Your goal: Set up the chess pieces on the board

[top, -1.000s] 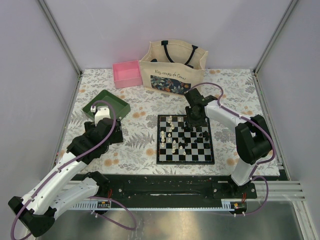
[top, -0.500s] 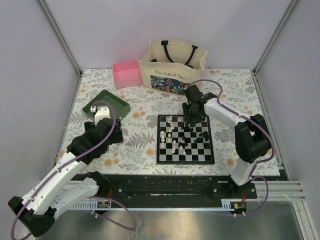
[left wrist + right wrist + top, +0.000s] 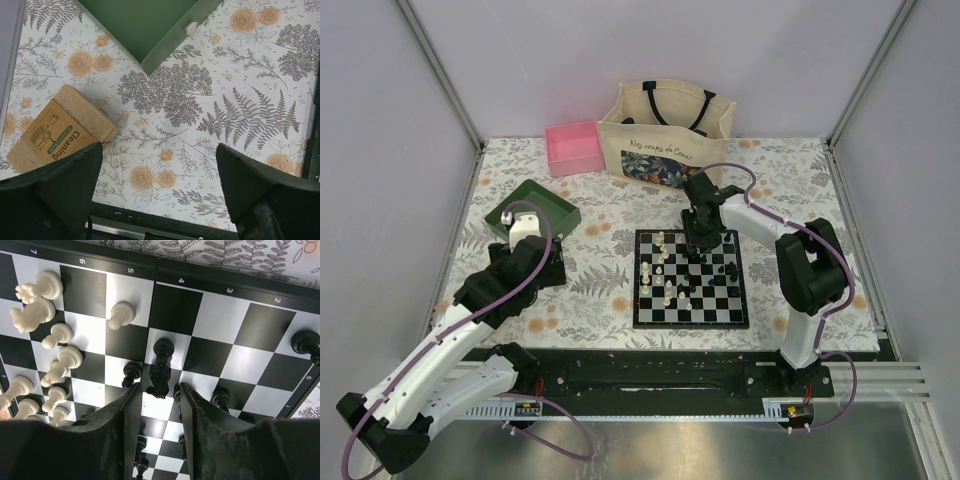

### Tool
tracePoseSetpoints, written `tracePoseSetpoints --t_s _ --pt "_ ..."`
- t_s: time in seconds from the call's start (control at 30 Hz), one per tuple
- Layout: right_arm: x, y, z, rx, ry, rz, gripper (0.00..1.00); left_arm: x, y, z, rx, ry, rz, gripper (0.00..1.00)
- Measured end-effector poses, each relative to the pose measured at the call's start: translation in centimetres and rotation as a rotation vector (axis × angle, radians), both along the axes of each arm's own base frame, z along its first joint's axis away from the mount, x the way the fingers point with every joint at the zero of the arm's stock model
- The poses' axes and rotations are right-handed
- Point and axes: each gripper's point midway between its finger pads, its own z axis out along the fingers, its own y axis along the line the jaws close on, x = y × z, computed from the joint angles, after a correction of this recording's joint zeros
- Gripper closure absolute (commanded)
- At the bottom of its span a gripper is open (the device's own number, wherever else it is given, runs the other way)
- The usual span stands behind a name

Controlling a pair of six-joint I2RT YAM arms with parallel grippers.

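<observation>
The board lies at mid-table; its black border also shows in the right wrist view. Cream-white pieces stand in a loose bunch on its left half, and black pieces are scattered on the right. My right gripper hangs over the board's far edge. In the right wrist view it is narrowly open. A black knight-like piece stands between the tips, with a gap on each side. My left gripper is wide open and empty over the tablecloth.
A green tray lies at far left, its corner also in the left wrist view. A tan cleaning-sponge block lies by my left finger. A pink box and a tote bag stand at the back.
My right gripper has shifted a little left. The left arm has not moved.
</observation>
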Motion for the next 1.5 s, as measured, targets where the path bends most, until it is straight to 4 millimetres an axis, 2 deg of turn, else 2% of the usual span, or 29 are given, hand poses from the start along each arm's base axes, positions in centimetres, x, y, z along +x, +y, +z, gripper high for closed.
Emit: tracePoseSetpoints --t_s 0.13,0.37,0.6,1.0,1.33,1.5 --pt "0.2 0.1 0.0 0.001 -0.003 0.001 0.64 0.0 0.0 -0.1 0.002 0.004 0.0 0.01" --pt "0.3 0.2 0.0 0.001 -0.002 0.0 0.61 0.0 0.0 -0.1 0.002 0.004 0.0 0.01" --pt "0.3 0.2 0.0 0.001 -0.001 0.002 0.69 0.0 0.0 -0.1 0.002 0.004 0.0 0.01" --pt "0.1 0.5 0.1 0.018 0.008 0.008 0.72 0.0 0.0 -0.1 0.001 0.005 -0.001 0.01" --pt "1.1 -1.0 1.7 -0.039 -0.055 -0.025 0.73 0.0 -0.1 -0.1 0.0 0.005 -0.002 0.01" --pt "1.7 -2.3 1.8 -0.056 -0.059 -0.06 0.73 0.0 -0.1 -0.1 0.0 0.004 -0.002 0.01"
